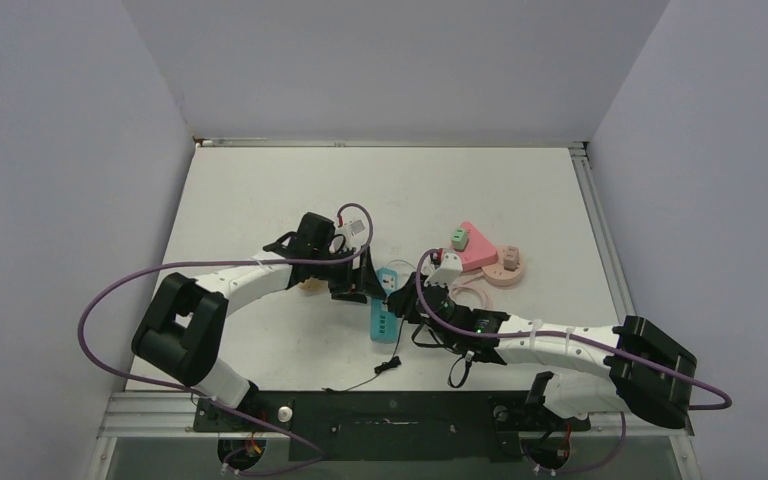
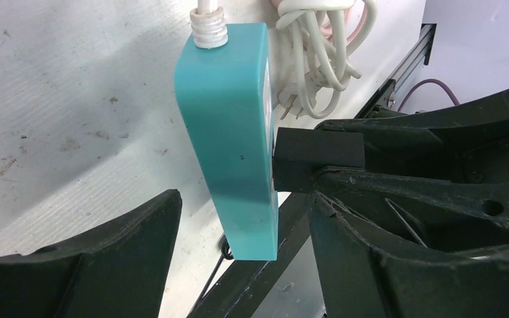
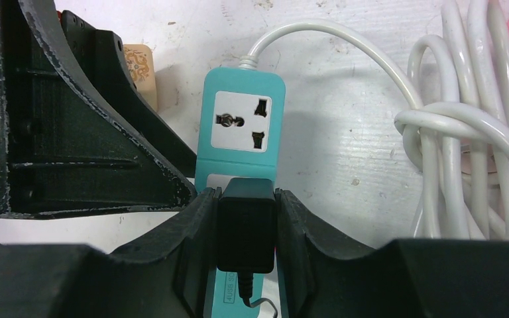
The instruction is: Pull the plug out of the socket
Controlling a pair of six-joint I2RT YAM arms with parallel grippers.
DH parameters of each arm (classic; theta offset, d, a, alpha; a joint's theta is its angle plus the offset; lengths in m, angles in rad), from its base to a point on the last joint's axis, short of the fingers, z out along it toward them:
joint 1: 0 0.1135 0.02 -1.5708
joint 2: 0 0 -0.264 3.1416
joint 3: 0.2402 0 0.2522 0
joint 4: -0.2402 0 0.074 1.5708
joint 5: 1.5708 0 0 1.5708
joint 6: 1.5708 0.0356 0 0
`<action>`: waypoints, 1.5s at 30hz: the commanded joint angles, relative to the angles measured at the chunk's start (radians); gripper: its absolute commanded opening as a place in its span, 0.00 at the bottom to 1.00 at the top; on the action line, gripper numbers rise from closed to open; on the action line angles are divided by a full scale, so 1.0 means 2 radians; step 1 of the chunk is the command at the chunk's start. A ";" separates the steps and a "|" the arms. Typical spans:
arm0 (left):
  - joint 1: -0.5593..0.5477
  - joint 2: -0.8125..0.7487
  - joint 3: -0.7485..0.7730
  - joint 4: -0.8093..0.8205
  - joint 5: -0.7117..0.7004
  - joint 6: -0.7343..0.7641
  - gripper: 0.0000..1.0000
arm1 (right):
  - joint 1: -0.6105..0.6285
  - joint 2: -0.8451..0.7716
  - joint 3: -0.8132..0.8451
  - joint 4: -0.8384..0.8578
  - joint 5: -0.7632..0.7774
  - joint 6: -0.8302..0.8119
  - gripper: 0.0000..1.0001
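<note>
Plug (image 3: 245, 225) clamped by right fingers (image 3: 197, 258); parted left fingers (image 2: 106, 265) straddle socket strip (image 2: 228, 132), edges clear.

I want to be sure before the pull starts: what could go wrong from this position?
1. The left hand straddles the teal power strip with a gap on each side, so it is not yet held. If the right hand, shut on the black plug, pulls now, the strip may lift or slide along with the plug.
2. The coiled white cord lies right beside the strip and could drag or snag if the strip moves.
</note>
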 commanded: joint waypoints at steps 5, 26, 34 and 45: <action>-0.002 0.017 -0.001 0.040 0.033 -0.016 0.56 | -0.001 -0.016 0.000 0.072 -0.001 -0.014 0.05; -0.002 0.031 -0.006 0.059 0.054 -0.039 0.19 | 0.005 -0.017 -0.005 0.100 -0.002 -0.032 0.05; -0.001 0.027 -0.011 0.081 0.069 -0.054 0.00 | 0.006 -0.019 -0.013 0.093 0.006 -0.025 0.05; -0.001 0.017 -0.009 0.074 0.065 -0.045 0.00 | 0.003 -0.044 -0.031 0.072 0.020 -0.007 0.05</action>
